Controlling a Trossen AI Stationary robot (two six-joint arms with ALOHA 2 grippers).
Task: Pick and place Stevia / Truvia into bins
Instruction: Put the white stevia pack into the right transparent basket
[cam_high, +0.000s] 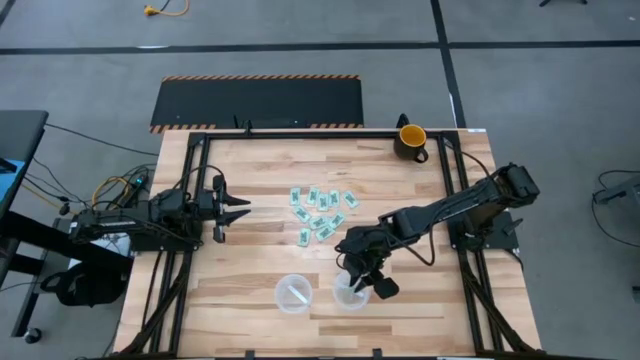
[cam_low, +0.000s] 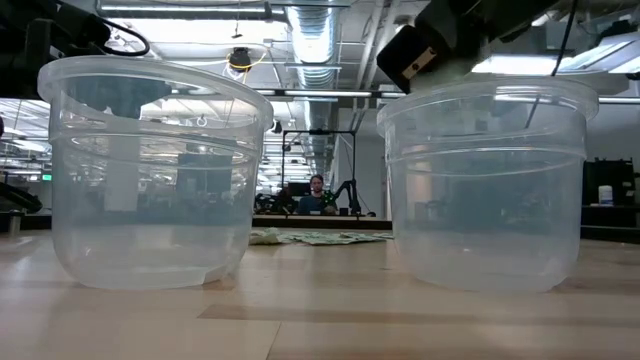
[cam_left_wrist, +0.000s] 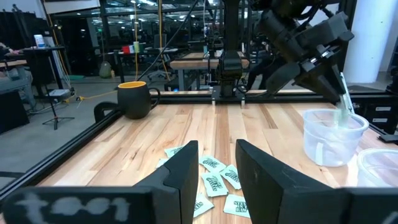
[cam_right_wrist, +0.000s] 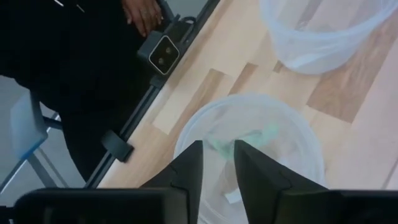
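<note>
We have the right claw (cam_high: 357, 283) poised directly over the right-hand cup (cam_high: 350, 292), and in its wrist view a pale green packet (cam_right_wrist: 219, 144) has come free of the two parting fingers, just above the cup's mouth. So the claw has let go of one packet, and the step in hand is the drop. To do it well, we judge we should keep the claw centred over the opening, well inside the rim, and part the fingers only a little: the packet is light and flat and could flutter or catch on the wall. Something green and white already shows inside this cup beneath the claw.

The other cup (cam_high: 292, 293) stands just beside the first, on the far side from the right arm's base, with a whitish sliver at its bottom. The remaining packets (cam_high: 320, 213) lie scattered on the wooden surface (cam_high: 260, 180), beyond the cups and between the two arms.

Our left claw (cam_high: 240, 209) waits near the pile with its fingers apart, holding nothing.
</note>
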